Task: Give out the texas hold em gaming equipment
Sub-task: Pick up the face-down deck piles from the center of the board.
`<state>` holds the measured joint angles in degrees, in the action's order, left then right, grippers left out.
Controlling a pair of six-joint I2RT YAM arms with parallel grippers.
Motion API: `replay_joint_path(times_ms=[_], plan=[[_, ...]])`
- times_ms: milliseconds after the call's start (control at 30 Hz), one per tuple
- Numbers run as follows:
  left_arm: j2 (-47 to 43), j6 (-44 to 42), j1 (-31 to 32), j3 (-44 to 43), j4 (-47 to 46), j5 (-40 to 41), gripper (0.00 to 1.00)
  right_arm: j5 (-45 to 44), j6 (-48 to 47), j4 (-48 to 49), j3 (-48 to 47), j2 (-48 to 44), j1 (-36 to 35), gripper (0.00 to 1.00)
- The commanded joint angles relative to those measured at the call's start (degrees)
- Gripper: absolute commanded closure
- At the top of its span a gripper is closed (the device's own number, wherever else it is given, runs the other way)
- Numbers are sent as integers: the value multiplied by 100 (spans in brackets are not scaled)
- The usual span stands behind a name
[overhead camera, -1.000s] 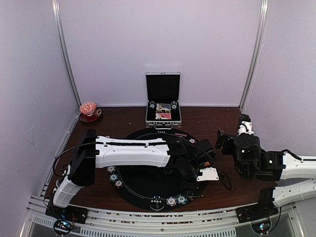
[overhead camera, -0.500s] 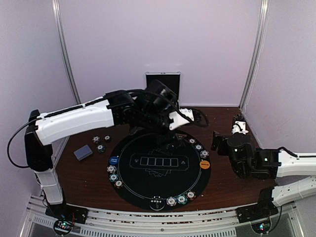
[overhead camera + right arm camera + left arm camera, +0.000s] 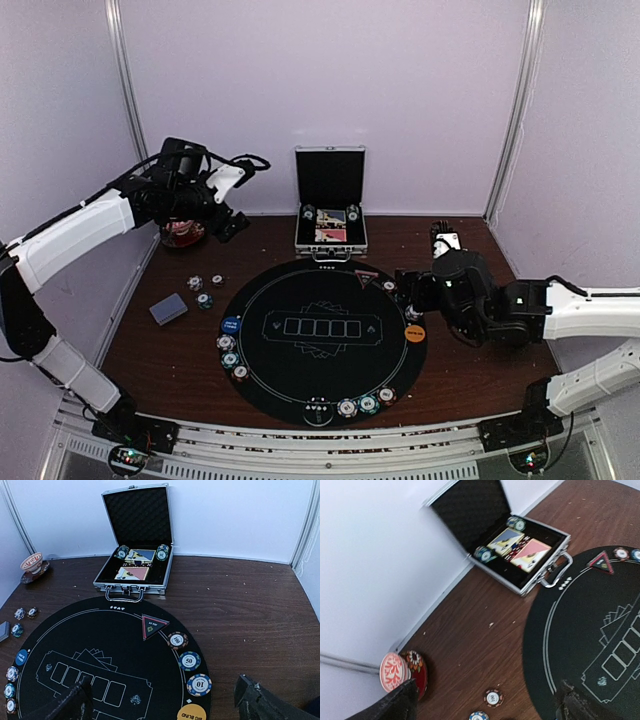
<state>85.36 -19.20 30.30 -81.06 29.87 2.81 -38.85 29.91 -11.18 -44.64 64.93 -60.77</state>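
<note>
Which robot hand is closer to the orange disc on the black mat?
Right. The right gripper hovers just beyond the orange disc; the left gripper is far off, by the red cup.

The scene is being lit softly and evenly, and the white walls (image 3: pixel 320 90) are being tinted pale lilac. Only faint shadows are being cast on the table (image 3: pixel 470 370). In the left wrist view the case (image 3: pixel 470 515) is being smeared by slight blur; the right wrist view is being rendered sharper.
</note>
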Motion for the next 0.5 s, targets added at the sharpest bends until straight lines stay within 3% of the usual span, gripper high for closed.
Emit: replay_joint_path(times_ms=[0,300,467], plan=[[-288,265,-884,642,-521,-637,2,117,-7,-278,-106,-70,4,0],[-557,-201,-2706,1555,-177,-1376,2,1321,529,401,574,-358,-101,0],[-1003,-412,-3105,2450,-263,-1413,2,1125,609,616,787,-457,-577,0]])
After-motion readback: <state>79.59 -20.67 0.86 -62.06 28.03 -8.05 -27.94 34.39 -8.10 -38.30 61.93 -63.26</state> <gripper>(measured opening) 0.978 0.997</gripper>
